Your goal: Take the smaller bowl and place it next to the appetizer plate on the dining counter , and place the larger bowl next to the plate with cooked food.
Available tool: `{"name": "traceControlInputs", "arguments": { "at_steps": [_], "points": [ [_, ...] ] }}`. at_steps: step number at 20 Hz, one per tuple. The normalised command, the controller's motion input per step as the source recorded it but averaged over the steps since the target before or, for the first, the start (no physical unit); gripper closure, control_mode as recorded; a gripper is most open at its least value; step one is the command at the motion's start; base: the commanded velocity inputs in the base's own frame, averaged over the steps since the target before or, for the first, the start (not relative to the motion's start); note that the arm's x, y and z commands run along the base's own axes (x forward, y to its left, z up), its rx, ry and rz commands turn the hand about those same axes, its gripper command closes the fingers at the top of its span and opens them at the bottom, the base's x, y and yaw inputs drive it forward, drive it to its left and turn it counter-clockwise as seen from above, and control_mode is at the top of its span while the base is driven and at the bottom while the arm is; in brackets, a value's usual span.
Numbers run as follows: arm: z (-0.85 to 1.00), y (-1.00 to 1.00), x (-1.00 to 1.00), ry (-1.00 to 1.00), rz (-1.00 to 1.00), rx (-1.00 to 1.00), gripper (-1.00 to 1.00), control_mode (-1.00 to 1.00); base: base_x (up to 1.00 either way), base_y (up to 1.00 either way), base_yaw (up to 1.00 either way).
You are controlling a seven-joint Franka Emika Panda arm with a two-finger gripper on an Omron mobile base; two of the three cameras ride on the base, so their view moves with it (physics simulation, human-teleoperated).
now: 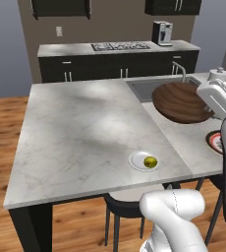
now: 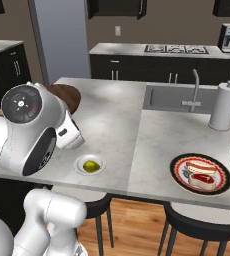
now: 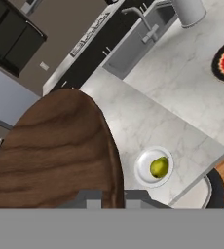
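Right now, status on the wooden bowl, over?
Jaws shut on the smaller bowl, carried above the dining counter. Appetizer plate below, not yet reached. Nothing in the way.

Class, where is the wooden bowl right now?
The wooden bowl is held in the air by the gripper, above the dining counter, away from the sink.

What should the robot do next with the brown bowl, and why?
Probably carry the smaller bowl down toward the bare marble beside the appetizer plate. The pincer appears to hold the bowl by its rim, up in the air above the dining counter, and the plate with its yellow-green piece lies lower, near the counter's front edge. So a short lowering move toward it seems right.
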Motion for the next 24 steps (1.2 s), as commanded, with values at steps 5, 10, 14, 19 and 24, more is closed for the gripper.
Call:
{"name": "traceControlInputs", "arguments": {
  "at_steps": [5,10,14,19,24],
  "points": [
    [-0.22,-0.36,0.01,0.0,0.0,0.0,1.0,-1.0,0.03,-0.05,0.0],
    [-0.32,-0.37,0.0,0.0,0.0,0.0,1.0,-1.0,0.0,0.0,0.0],
    [-0.44,-0.08,0.0,0.0,0.0,0.0,1.0,-1.0,0.0,0.0,0.0],
    [-0.46,-0.12,0.0,0.0,0.0,0.0,1.0,-1.0,0.0,0.0,0.0],
    [-0.5,-0.18,0.0,0.0,0.0,0.0,1.0,-1.0,0.0,0.0,0.0]
  ]
}}
